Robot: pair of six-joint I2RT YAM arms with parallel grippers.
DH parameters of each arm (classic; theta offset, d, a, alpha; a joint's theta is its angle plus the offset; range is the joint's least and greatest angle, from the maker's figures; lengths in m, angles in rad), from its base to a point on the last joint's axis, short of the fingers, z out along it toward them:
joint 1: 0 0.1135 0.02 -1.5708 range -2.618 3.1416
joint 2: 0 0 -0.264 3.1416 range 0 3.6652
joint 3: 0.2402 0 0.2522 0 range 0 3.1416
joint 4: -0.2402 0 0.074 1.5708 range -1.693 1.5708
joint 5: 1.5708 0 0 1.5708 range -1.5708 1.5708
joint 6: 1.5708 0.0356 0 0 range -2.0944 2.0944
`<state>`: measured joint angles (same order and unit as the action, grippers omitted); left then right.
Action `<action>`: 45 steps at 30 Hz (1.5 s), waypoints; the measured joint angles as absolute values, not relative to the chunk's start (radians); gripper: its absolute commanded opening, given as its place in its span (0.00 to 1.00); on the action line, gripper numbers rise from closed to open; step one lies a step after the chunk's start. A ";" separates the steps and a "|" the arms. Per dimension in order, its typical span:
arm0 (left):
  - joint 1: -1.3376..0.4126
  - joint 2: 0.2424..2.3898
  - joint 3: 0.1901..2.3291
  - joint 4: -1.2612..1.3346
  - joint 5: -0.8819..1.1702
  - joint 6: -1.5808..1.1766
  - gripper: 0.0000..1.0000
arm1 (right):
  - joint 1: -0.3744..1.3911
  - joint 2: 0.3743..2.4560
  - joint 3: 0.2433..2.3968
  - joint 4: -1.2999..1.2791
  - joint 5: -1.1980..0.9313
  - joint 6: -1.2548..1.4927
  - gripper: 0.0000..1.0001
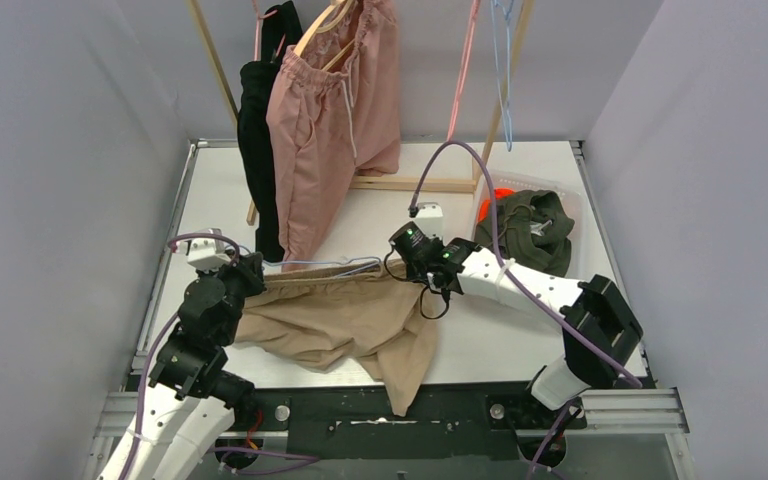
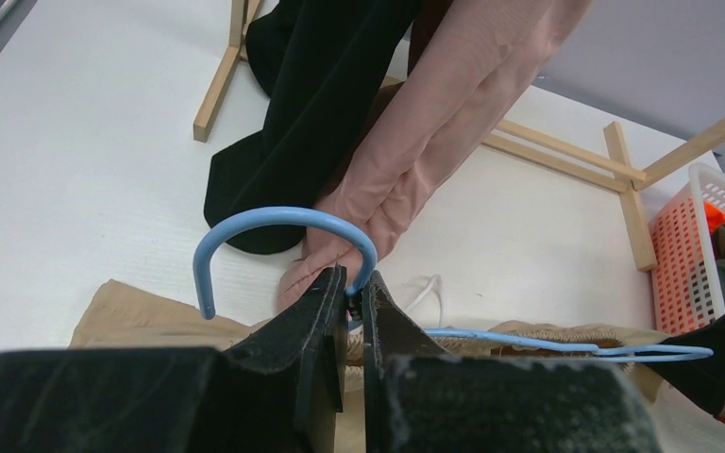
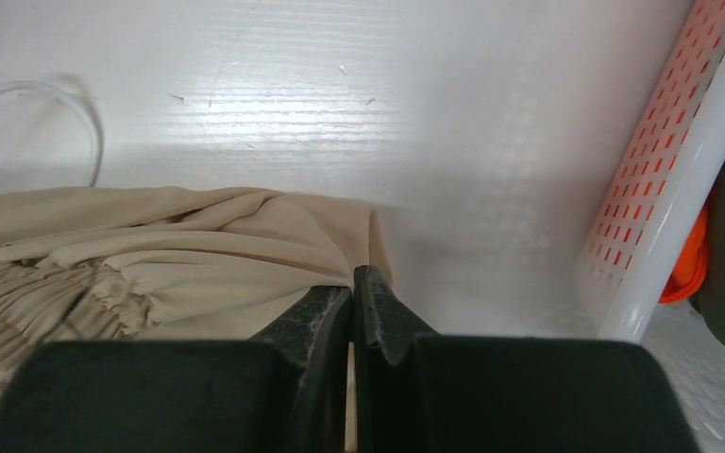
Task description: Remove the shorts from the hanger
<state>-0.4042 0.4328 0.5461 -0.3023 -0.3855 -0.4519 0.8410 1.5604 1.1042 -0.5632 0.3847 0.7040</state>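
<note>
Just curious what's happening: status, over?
Left jaws shut on hanger. Right jaws shut on beige shorts. Shorts partly on table, hanger at waistband. Pink shorts dangle close behind.

beige shorts: thin matt cloth, creased, waistband finely gathered
pink shorts: soft matt cloth, light wrinkle texture
black garment: matt cloth, denser look
olive shorts: matt cloth, crumpled
blue hanger: smooth, slight sheen, plastic-looking
rack: bare pale wood, unfinished
basket: perforated plastic, semi-gloss
table: white, matt, fine ribbing
left gripper fingers: black, rough, grainy matt
</note>
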 measured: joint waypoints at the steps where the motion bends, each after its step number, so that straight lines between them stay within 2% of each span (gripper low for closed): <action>1: -0.404 0.432 0.546 -0.302 -0.388 -0.453 0.00 | 0.841 1.560 1.104 -0.559 0.381 0.700 0.00; 3: -0.404 0.432 0.546 -0.302 -0.389 -0.456 0.00 | 0.839 1.560 1.104 -0.545 0.363 0.685 0.00; 11: -0.398 0.432 0.546 -0.303 -0.397 -0.439 0.00 | 0.920 1.560 1.102 -0.443 0.241 0.515 0.11; 17: -0.397 0.432 0.546 -0.303 -0.387 -0.425 0.00 | 0.982 1.553 1.098 -0.398 0.227 0.453 0.32; 21: -0.397 0.432 0.546 -0.300 -0.360 -0.413 0.00 | 0.981 1.475 1.055 -0.381 0.250 0.453 0.33; 24: -0.397 0.431 0.546 -0.291 -0.326 -0.405 0.00 | 0.979 1.379 1.004 -0.344 0.253 0.451 0.48; 26: -0.397 0.431 0.546 -0.286 -0.304 -0.402 0.00 | 0.976 1.311 0.966 -0.310 0.247 0.442 0.52; 36: -0.396 0.443 0.545 -0.258 -0.223 -0.384 0.00 | 0.977 1.164 0.766 -0.075 0.174 0.345 0.59; 40: -0.396 0.444 0.545 -0.242 -0.192 -0.379 0.00 | 0.977 1.118 0.680 0.002 0.140 0.313 0.57; 45: -0.396 0.444 0.534 -0.217 -0.135 -0.374 0.00 | 0.976 1.132 0.733 -0.007 0.105 0.297 0.54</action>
<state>-0.3958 0.4442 0.5339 -0.2173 -0.1352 -0.3737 0.9764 1.1316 0.7334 -0.0067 0.1051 0.2966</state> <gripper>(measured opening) 0.064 0.549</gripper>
